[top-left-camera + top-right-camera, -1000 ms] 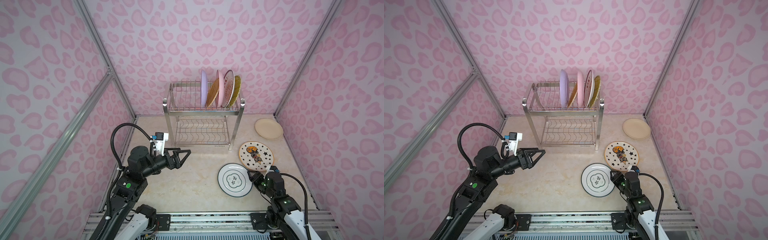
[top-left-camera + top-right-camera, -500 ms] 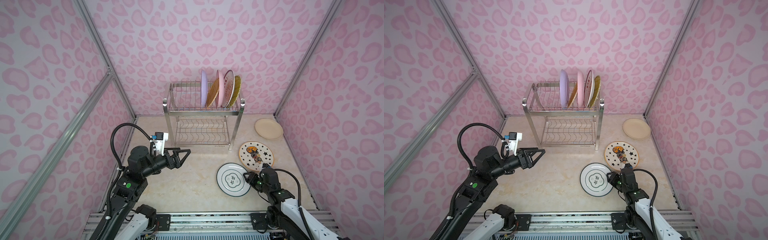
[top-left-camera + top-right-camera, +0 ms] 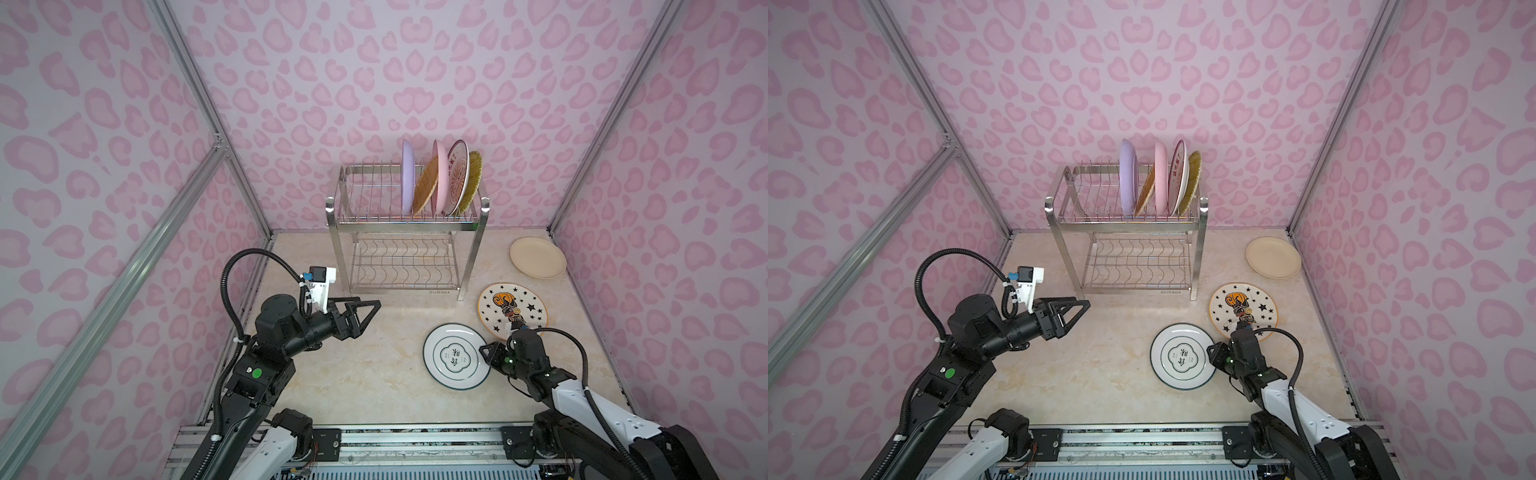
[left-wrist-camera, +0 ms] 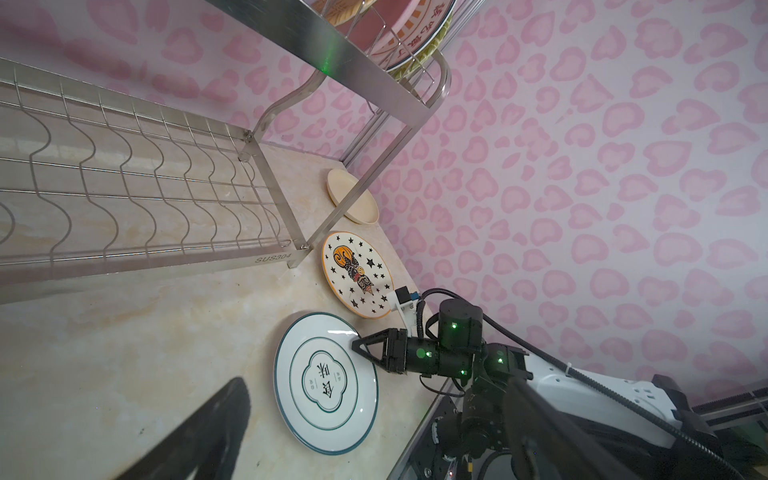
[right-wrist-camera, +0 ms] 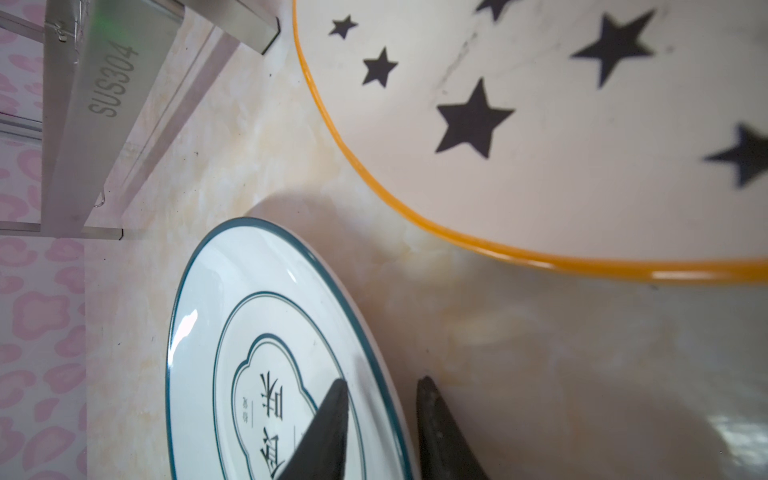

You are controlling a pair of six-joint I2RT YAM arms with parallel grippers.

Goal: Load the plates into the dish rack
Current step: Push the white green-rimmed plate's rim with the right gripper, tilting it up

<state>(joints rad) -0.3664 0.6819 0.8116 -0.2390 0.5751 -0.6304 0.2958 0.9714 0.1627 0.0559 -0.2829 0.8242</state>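
Right hand (image 5: 381, 380) straddles emblem plate (image 5: 249, 316) rim.

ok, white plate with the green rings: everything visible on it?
White plate: round, glossy, ceramic-looking, dark green edge line, inner ring, lobed emblem with characters. Lies face up on the tabletop, apart from the star plate. The right gripper straddles its rim, one finger over the face; clamped or not, unclear.

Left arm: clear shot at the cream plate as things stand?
Probably not directly. The dish rack stands partly between the left gripper and the cream plate, which lies at the far right rear.
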